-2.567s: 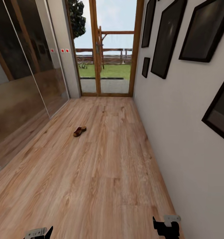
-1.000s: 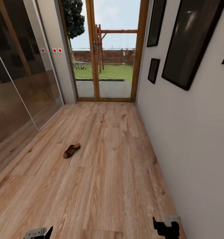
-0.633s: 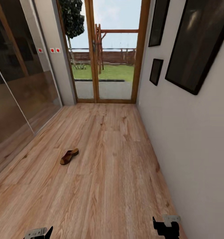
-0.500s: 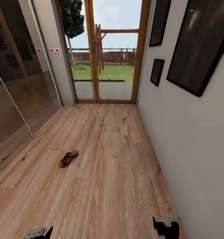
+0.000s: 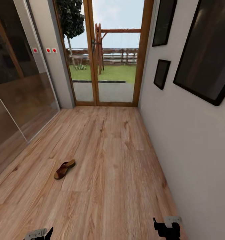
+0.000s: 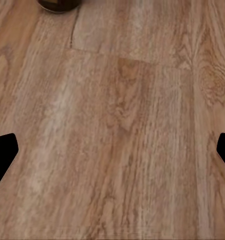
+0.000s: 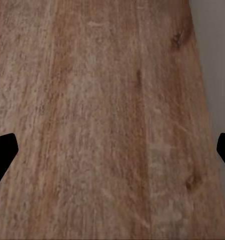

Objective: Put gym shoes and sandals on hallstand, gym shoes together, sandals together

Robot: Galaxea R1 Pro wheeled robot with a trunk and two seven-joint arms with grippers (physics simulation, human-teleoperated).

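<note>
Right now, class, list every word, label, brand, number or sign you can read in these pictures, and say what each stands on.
None can be read: no words or numbers show.
Three small red-and-white squares on the grey wall panel: no text legible.
Dark framed pictures on the white wall: nothing readable.
Sandal: no brand visible.

At the far end stands a tall glass door with a brown wood frame, and through it you can see green grass, a wooden fence and a dark leafy tree. On the one side is a pale wall with three black picture frames hanging on it. On the other side are big shiny glass panels, and next to them is a grey strip of wall with three little red dots.
</note>
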